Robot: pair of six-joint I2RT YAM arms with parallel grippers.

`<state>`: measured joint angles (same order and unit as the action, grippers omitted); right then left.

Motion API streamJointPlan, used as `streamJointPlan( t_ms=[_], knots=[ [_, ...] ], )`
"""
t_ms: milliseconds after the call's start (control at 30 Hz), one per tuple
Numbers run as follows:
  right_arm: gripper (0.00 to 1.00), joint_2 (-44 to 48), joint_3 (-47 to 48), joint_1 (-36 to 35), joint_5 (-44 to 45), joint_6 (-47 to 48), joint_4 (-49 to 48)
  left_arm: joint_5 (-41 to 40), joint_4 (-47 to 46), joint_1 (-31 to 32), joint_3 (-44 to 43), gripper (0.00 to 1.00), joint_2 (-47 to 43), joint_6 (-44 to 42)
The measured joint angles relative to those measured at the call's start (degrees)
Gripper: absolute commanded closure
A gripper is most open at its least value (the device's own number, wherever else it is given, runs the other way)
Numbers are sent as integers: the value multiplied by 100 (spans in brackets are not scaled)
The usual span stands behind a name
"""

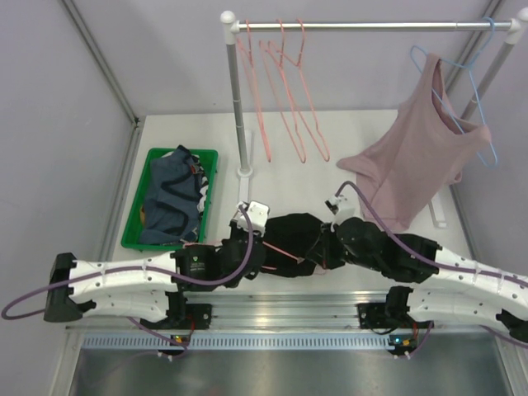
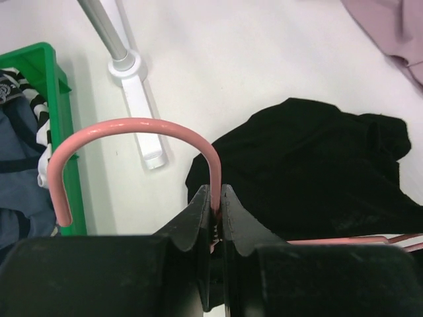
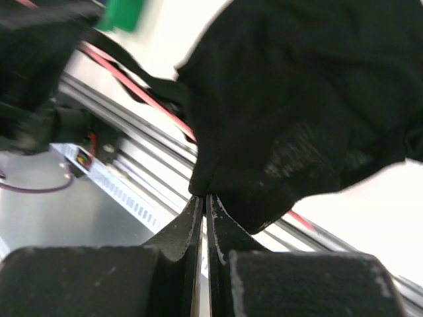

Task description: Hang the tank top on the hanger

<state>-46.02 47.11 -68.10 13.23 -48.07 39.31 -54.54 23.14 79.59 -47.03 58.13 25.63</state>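
Observation:
The black tank top (image 1: 301,235) is held up off the table between my two arms. My left gripper (image 1: 250,239) is shut on the salmon-pink hanger (image 1: 280,250), pinching the wire neck just below the hook. In the left wrist view the hanger's hook (image 2: 132,124) arches up and left from my left gripper (image 2: 216,195), with the tank top (image 2: 310,172) to the right. My right gripper (image 3: 204,197) is shut on a lifted edge of the tank top (image 3: 297,99). One hanger (image 3: 132,89) wire runs beneath the fabric. The hanger's lower part is hidden under the cloth.
A green bin (image 1: 210,177) with dark blue-grey clothes stands at the left. The rack pole (image 1: 237,107) and its white foot (image 2: 135,79) rise just behind. Three salmon hangers (image 1: 285,91) and a pink top (image 1: 417,157) on a light-blue hanger hang from the rail.

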Motion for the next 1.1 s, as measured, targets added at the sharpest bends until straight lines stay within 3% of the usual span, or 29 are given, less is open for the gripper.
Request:
streamJointPlan(
  t_ms=[333,633,733,1100],
  knots=[
    [97,-859,1606,9,229,662,101,201,-511,2,-529,100,332,-428],
    [52,-758,1580,387,474,1008,455,372,-470,2,-765,100,149,-474],
    [47,-553,1515,426,446,1211,466,398,-442,2,-855,100,149,-455],
    [45,-94,824,431,-697,2496,-592,564,-13,2,-1434,100,181,-487]
  ],
)
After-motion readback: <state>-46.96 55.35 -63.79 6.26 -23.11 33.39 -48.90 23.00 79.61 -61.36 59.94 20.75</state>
